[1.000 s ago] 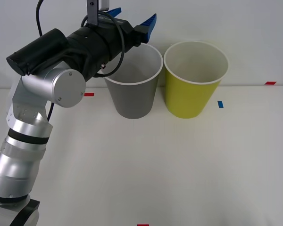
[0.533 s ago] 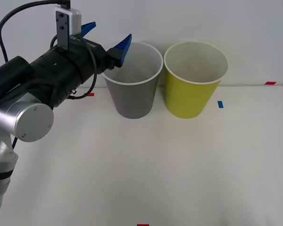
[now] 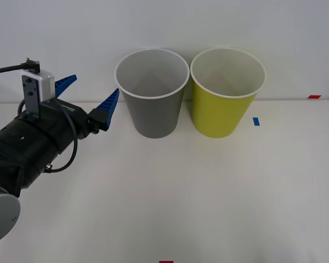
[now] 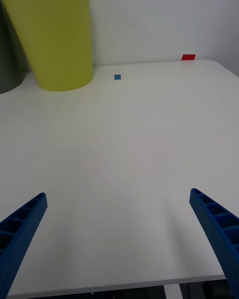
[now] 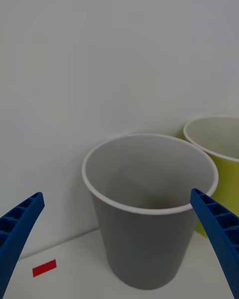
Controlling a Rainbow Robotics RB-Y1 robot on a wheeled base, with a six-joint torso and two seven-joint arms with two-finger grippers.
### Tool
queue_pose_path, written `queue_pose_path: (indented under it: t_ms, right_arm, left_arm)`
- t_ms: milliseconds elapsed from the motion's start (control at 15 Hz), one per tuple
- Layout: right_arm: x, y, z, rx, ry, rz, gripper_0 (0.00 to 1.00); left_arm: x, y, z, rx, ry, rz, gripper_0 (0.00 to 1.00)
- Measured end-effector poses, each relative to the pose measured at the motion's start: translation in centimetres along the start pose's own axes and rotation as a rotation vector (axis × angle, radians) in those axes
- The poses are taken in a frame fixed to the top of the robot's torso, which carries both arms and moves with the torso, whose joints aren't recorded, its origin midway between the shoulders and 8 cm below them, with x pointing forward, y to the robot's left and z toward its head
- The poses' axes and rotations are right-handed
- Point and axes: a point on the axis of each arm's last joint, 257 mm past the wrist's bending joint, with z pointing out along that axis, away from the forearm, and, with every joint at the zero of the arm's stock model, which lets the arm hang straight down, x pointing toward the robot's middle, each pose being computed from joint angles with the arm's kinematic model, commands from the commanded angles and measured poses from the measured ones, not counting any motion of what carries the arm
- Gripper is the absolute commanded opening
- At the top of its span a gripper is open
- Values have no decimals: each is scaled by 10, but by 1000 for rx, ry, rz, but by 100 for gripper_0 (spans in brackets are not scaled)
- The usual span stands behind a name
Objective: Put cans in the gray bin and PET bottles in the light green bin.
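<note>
The gray bin [image 3: 152, 104] stands at the back of the table, with the light green bin [image 3: 226, 104] just to its right. My left gripper [image 3: 88, 93] hangs open and empty to the left of the gray bin, above its rim height. From the left wrist the gray bin [image 5: 149, 229] faces me with the light green bin [image 5: 219, 149] behind it, and my blue fingers [image 5: 20, 229] stand wide apart. My right gripper [image 4: 119, 244] is open over bare table near the front edge, with the light green bin [image 4: 55, 35] far ahead. No cans or PET bottles are in view.
Small red tape marks [image 3: 314, 96] and a blue tape mark [image 3: 256, 121] lie on the white table [image 3: 197, 197]. A white wall rises right behind the bins. The table's near edge [image 4: 119, 284] lies under the right gripper.
My left arm has drawn back from above the gray bin's rim, moving left and down toward me. Its fingers stay open. The bins have not moved.
</note>
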Motion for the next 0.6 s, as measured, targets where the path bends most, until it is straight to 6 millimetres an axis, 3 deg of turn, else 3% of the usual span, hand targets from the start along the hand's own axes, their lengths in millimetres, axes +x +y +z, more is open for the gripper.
queue_pose_path:
  t_ms: [333, 600]
  right_arm:
    - [0, 0, 0, 0, 0, 0, 100]
    - [0, 0, 0, 0, 0, 0, 100]
  left_arm:
    - [34, 7, -39, -51, 63, -45, 100]
    - [39, 14, -49, -97, 38, -11, 100]
